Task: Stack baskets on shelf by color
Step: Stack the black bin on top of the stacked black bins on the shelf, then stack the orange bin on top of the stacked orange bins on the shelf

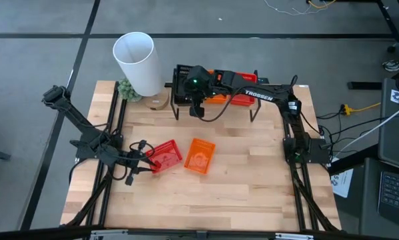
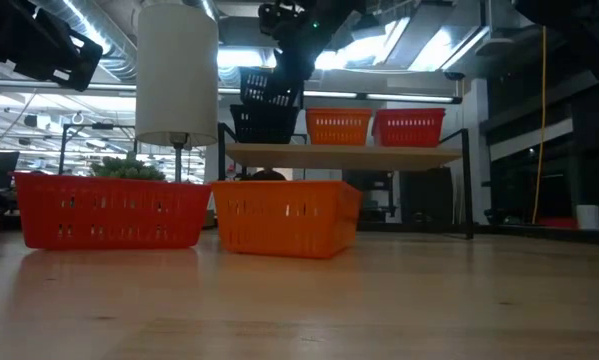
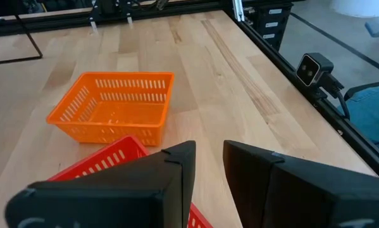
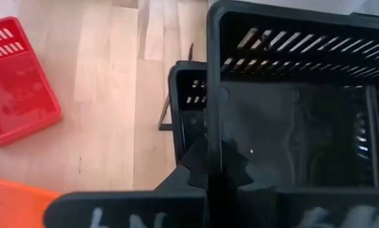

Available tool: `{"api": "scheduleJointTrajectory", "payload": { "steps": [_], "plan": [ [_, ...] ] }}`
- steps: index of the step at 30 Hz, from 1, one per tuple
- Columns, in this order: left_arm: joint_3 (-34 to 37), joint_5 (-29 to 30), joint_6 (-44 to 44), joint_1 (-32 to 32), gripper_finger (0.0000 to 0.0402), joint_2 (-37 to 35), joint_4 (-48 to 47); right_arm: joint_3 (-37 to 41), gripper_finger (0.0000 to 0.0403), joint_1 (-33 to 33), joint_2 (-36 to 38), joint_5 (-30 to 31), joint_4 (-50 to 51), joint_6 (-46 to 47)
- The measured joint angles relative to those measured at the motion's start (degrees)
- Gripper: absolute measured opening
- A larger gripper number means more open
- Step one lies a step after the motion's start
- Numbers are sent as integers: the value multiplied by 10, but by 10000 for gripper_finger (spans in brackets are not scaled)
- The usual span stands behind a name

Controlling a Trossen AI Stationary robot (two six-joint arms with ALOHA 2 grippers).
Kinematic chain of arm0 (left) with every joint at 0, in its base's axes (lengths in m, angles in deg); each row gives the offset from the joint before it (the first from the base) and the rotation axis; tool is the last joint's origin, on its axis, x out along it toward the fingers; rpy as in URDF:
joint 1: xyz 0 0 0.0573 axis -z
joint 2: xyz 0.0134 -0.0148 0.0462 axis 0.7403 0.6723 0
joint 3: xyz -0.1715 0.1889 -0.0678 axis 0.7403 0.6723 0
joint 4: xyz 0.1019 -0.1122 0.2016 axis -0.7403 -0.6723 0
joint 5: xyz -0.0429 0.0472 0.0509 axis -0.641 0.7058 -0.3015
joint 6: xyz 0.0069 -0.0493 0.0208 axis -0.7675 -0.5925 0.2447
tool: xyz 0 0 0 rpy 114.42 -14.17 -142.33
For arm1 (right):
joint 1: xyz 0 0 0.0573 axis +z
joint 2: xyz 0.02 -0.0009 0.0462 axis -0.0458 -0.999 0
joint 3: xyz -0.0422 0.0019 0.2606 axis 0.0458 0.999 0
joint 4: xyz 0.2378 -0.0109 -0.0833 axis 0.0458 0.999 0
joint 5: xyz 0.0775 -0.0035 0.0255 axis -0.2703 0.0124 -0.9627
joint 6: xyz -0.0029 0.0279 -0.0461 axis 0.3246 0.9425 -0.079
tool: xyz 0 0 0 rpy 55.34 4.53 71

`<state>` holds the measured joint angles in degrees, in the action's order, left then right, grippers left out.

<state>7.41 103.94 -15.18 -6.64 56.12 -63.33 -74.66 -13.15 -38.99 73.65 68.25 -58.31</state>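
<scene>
My right gripper [image 4: 213, 161] is over the shelf's [image 2: 344, 155] left end and is shut on a black basket [image 2: 269, 90]. That basket hangs tilted above a second black basket [image 2: 264, 125], which stands on the shelf. An orange basket [image 2: 339, 127] and a red basket [image 2: 409, 127] stand beside it on the board. A loose red basket [image 1: 164, 157] and a loose orange basket [image 1: 199, 155] rest on the tabletop. My left gripper [image 3: 208, 155] is open at the loose red basket's [image 3: 107, 161] left edge. My right gripper pinches one side wall of the black basket at its rim [image 4: 213, 95], one finger inside the basket and one outside, coming from above. The basket is lifted clear and tilted over the black basket [image 4: 189, 95] below it. My left gripper: its fingers do not touch the red basket; they are above it.
A tall white cylinder [image 1: 136, 63] stands at the table's far left beside the shelf, with a small green plant [image 1: 127, 90] at its foot. Bare wood lies along the table's near edge and to the right of the loose orange basket [image 3: 116, 107].
</scene>
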Motion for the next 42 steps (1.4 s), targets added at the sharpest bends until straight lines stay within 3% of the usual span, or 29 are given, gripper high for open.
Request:
{"api": "scheduleJointTrajectory", "payload": {
  "steps": [16, 32, 42],
  "plan": [
    [0, 0, -1, 0, 74, 0, 0, 0, 4, 1, 0, 11, 0, 25],
    [0, 0, -1, 0, 74, 0, 0, -1, 107, 1, -1, 7, -9, 45],
    [0, 0, -1, 0, 74, 0, -2, -68, 117, 20, -2, -19, 12, 82]
  ]
}}
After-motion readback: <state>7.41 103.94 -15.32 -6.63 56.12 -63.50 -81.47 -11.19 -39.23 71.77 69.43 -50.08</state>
